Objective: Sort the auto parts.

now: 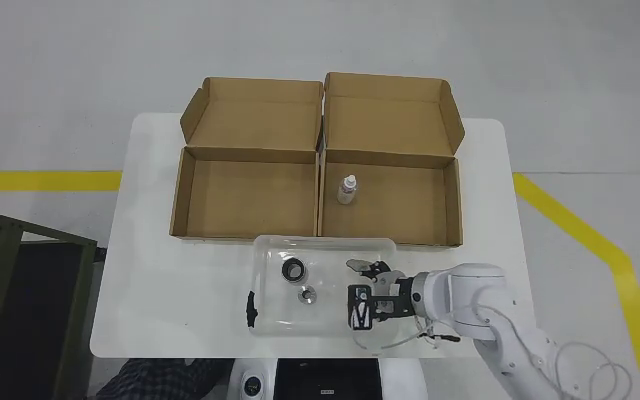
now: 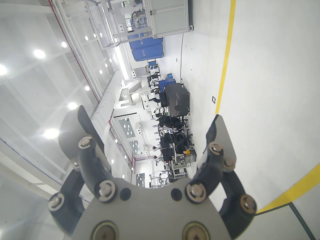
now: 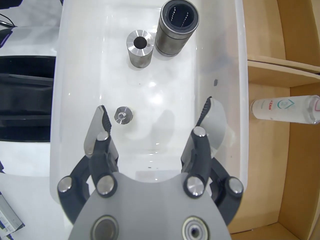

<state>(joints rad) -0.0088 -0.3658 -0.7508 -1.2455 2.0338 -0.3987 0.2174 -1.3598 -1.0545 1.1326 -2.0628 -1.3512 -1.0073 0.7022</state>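
A clear, smooth-walled plastic tray (image 1: pixel 320 240) sits at the 6 o'clock edge of the matte white table (image 1: pixel 140 280). Toward the tray's 9 o'clock end, a dark grooved steel linear bearing (image 1: pixel 293 270) stands upright, with ball rows visible in its bore. A shorter bright steel bushing (image 1: pixel 308 294) stands just beside the bearing at 5 o'clock. A small hexagonal steel fitting (image 3: pixel 123 116) lies on the tray floor, just beside one fingertip of the right gripper (image 3: pixel 156 108). The right gripper hovers over the tray's 3 o'clock end, jaws spread wide, with nothing between them. A black curved part (image 1: pixel 249 308) sits at the tray's 9 o'clock wall.

Two open brown cardboard boxes occupy the table's 12 o'clock half. The left box (image 1: pixel 245 195) adjoins the right box (image 1: pixel 410 200), which contains a small translucent white bottle (image 1: pixel 346 188).

The left gripper (image 2: pixel 148 116), jaws spread and empty, faces a hall with a pale glossy floor (image 2: pixel 275 76), a yellow floor line (image 2: pixel 226 51) and an aluminium-framed enclosure (image 2: pixel 150 6).
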